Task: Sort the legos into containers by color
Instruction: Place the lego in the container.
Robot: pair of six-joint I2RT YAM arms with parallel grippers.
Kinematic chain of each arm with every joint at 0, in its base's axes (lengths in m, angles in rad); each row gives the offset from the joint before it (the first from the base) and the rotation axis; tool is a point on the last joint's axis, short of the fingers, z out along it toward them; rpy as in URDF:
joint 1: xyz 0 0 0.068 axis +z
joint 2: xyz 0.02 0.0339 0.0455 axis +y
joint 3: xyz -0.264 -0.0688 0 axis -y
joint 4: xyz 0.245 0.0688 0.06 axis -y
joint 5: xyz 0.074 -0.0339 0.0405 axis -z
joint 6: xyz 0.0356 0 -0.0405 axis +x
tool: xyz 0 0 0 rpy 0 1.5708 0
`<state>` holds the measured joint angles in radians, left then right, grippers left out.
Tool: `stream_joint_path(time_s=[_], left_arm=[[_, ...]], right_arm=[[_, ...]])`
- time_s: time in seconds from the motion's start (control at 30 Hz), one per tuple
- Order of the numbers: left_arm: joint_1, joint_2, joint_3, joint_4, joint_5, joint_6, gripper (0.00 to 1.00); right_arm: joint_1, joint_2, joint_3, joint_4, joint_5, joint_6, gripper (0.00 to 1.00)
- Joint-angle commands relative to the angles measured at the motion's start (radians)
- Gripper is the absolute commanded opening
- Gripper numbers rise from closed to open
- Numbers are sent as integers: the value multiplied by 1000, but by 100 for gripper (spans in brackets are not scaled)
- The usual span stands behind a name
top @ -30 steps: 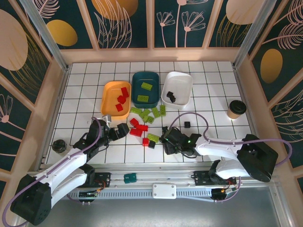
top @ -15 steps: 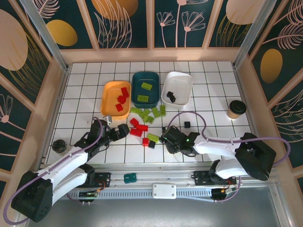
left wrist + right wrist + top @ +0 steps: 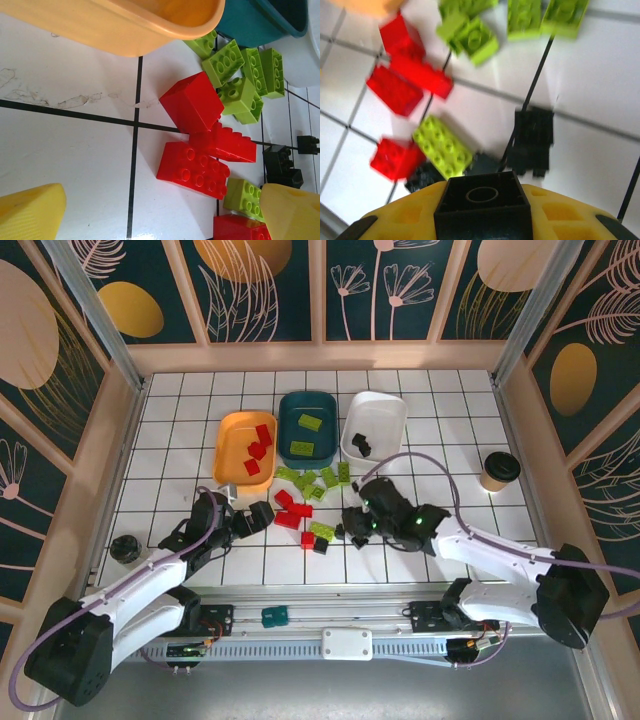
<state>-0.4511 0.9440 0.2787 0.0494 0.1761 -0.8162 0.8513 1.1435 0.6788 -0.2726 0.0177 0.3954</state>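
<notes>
Right gripper (image 3: 353,524) pinched a small black studded plastic brick (image 3: 482,199). White shallow plastic tray (image 3: 388,412), holding other black bricks (image 3: 362,446), lay ahead toward the far side; right arm nearer. Left gripper (image 3: 257,517) spread wide beside red bricks (image 3: 192,170).

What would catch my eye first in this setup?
A bright heap of red and lime legos lies on the white gridded table. Behind it stand an orange-yellow tray, a dark teal tray and a white tray. The right gripper, beside the heap, is shut on a black brick.
</notes>
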Motion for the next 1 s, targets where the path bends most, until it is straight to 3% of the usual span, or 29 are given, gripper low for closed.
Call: stream_joint_path(time_s=[0.0, 0.23, 0.4, 0.47, 0.57, 0.63, 0.77, 0.97], left_arm=[[-1, -2, 22, 13, 12, 20, 99], [-1, -15, 22, 10, 17, 10, 99], [-2, -8, 30, 6, 25, 15, 99], [-3, -8, 31, 3, 25, 18, 99], [-3, -8, 35, -6, 21, 30, 99], [-7, -3, 42, -12, 26, 40, 99], [-47, 34, 81, -11, 16, 58, 99], [-241, 195, 246, 11, -110, 104, 99]], right_arm=[[-86, 35, 86, 71, -71, -81, 28], [-354, 301, 262, 241, -193, -91, 28], [-451, 554, 442, 241, -199, -73, 30], [-463, 609, 500, 234, -182, -72, 36], [-465, 661, 567, 217, -160, -75, 57], [-466, 667, 582, 217, -153, -75, 63], [-463, 601, 520, 255, -134, -56, 66], [-455, 329, 239, 354, -8, 13, 66]])
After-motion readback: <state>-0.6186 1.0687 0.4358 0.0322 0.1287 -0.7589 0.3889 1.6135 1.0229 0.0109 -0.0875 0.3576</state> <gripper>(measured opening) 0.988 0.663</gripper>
